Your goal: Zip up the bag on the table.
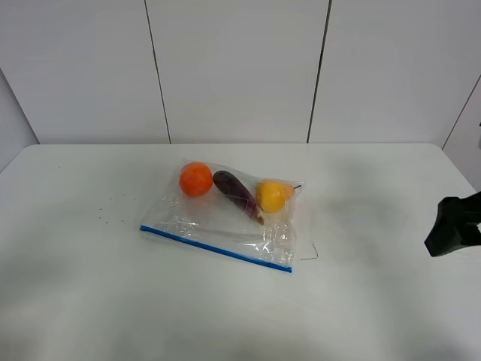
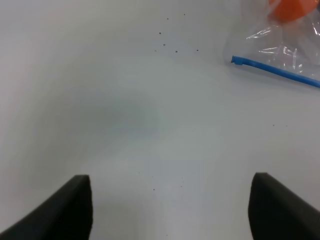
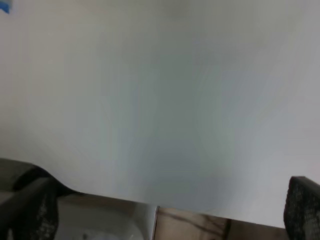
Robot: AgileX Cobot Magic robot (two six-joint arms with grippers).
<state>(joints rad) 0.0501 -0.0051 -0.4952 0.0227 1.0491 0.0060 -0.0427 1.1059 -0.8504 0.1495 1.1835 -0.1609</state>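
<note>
The clear bag (image 1: 225,222) lies flat in the middle of the white table (image 1: 90,286). An orange (image 1: 195,179), a purple eggplant (image 1: 238,195) and a yellow fruit (image 1: 273,195) show through it. Its blue zipper strip (image 1: 216,248) runs along the near edge. My left gripper (image 2: 170,210) is open and empty above bare table. The strip's end (image 2: 275,69) and the orange (image 2: 290,10) show ahead of it, well apart. My right gripper (image 3: 165,210) is open and empty over the table's edge. In the high view it (image 1: 449,229) sits at the far right, well away from the bag.
A few tiny dark specks (image 1: 105,214) lie on the table left of the bag, and also show in the left wrist view (image 2: 170,45). A thin dark mark (image 1: 310,254) lies just right of the bag. White wall panels (image 1: 240,68) stand behind the table.
</note>
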